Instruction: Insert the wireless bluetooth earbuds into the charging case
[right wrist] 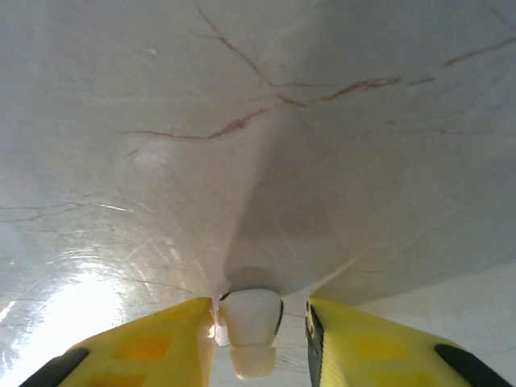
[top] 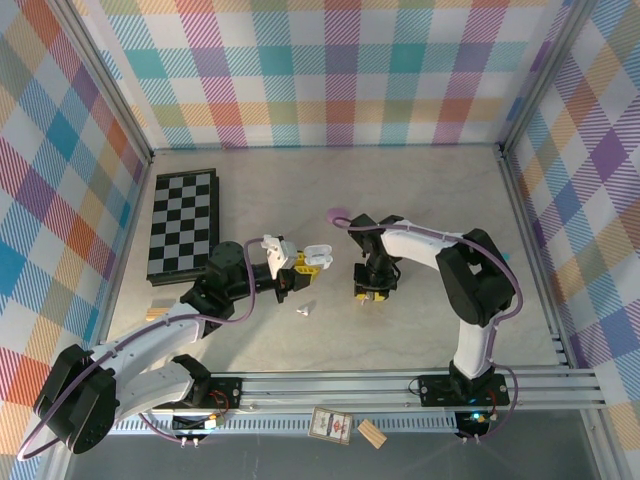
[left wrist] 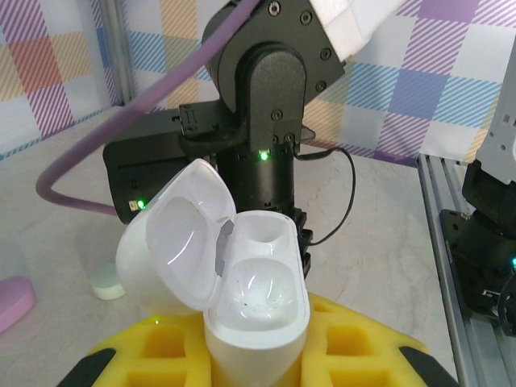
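Note:
My left gripper (top: 300, 262) is shut on the white charging case (left wrist: 258, 298), held upright between its yellow fingers (left wrist: 363, 347). The lid (left wrist: 173, 242) is swung open to the left and both sockets look empty. My right gripper (top: 369, 294) points straight down at the table. In the right wrist view a whitish earbud (right wrist: 250, 326) lies on the table between the yellow fingers (right wrist: 153, 339) of the right gripper (right wrist: 260, 322). It touches the left finger, and a gap shows on the right side. A second earbud (top: 304, 310) lies loose on the table between the two grippers.
A folded chessboard (top: 182, 224) lies at the back left. A lilac pebble-shaped object (top: 337, 213) rests behind the right arm, and it appears in the left wrist view as the lilac object (left wrist: 12, 298) beside a pale mint piece (left wrist: 106, 280). Metal rails (top: 400, 385) run along the near edge.

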Robot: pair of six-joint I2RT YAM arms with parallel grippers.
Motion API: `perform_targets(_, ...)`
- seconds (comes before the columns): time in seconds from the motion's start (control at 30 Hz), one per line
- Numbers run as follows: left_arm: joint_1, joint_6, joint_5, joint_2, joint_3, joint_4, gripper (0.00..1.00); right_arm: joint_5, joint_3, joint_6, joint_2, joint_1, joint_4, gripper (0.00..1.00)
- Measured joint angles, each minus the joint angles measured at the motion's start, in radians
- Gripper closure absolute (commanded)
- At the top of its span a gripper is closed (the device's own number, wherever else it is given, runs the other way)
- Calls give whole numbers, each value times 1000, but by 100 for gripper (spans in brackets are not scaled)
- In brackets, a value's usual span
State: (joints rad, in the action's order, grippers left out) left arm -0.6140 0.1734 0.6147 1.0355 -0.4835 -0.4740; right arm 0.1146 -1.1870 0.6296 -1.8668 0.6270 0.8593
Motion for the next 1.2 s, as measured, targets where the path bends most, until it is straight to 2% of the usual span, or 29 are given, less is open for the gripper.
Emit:
perform_targets(0.37,0,0,0,1,3,1,81,-2,-28,-5,-20,1,24,65)
perform_targets(1.2,0,3,1,8,3,4,81,-14,-56,-35,-41,1,30,77)
